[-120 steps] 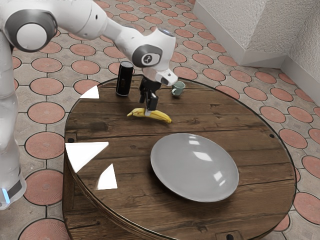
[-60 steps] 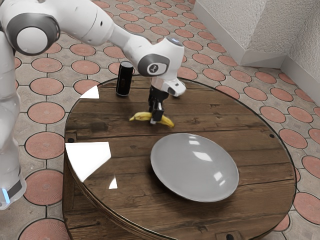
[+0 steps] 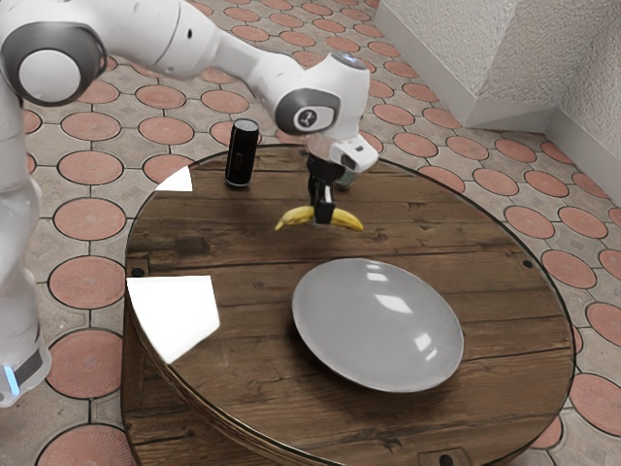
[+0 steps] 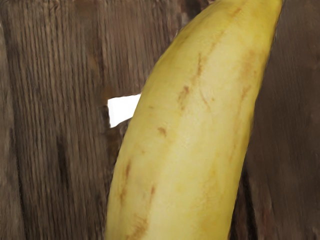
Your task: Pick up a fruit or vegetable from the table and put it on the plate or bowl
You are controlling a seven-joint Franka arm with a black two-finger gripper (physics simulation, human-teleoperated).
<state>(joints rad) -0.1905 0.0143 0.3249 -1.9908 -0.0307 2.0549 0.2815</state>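
Bright, even light fills the scene. The glossy table (image 3: 485, 243) throws hard white glare patches (image 3: 173, 313) along its edge from 8 to 10 o'clock. The plate (image 3: 335, 335) carries soft pale highlights near its middle. Shadows are faint. Another white glint (image 4: 124, 109) sits on the wood just beside the evenly lit banana (image 4: 200, 140).

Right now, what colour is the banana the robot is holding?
The banana is yellow with small brown streaks and flecks, clearest in the wrist view.

Round wooden table (image 3: 466, 233), bearing a grey plate (image 3: 376, 323) and, well apart near the far edge, an upright black cylinder (image 3: 242, 152).
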